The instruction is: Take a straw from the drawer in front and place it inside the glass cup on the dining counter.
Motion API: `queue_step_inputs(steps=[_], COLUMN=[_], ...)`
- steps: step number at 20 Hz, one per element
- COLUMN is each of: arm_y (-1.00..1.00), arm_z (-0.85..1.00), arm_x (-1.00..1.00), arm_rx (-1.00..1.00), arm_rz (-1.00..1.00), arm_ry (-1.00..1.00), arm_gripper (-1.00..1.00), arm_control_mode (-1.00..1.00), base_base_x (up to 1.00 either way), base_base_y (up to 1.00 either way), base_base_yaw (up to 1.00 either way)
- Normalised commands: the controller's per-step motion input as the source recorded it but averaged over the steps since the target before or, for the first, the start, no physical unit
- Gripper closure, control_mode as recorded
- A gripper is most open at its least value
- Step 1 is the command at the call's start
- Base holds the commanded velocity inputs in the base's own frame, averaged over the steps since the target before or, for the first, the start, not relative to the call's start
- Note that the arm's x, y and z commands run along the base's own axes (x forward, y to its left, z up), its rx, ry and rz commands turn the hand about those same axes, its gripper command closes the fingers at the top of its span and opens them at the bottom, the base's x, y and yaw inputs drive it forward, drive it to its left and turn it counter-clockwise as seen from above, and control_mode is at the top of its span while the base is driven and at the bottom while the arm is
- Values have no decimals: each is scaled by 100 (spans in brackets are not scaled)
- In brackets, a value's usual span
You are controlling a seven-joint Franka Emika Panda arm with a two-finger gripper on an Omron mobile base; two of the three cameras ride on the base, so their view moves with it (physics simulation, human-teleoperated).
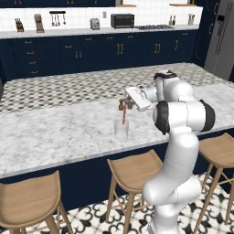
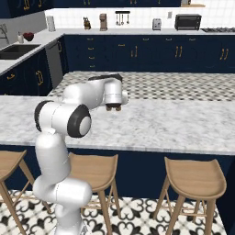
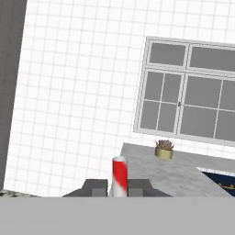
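- Pincer [image 1: 124, 104] closed on the straw [image 1: 124, 113], gripping its upper end.
- Straw hangs upright, long axis vertical, lower end in the cup [image 1: 121, 130] directly below (clear glass, faint).
- Cup stands on the table [image 1: 55, 130].

My straw [image 1: 124, 112] was red-and-white striped, the glass cup [image 1: 121, 129] clear, the dining counter [image 1: 55, 132] white-grey marble, stools [image 1: 132, 171] tan.

Even, bright, shadowless rendered light
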Motion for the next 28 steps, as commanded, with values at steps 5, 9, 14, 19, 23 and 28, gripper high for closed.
queue_step_inputs(steps=[5,9,14,19,23,28], arm_y=[0,0,0,0,0,0], arm_z=[-17,-20,-20,-27,-26,-34], arm_x=[24,16,10,9,10,2], arm_rx=[0,0,0,0,0,0], arm_rz=[0,0,0,0,0,0], arm_ry=[0,0,0,0,0,0], arm_gripper=[100,100,100,100,100,100], arm_control_mode=[-100,-100,-100,-100,-100,-100], base_base_x=[0,0,0,0,0,0], base_base_y=[0,0,0,0,0,0], base_base_yaw=[0,0,0,0,0,0])
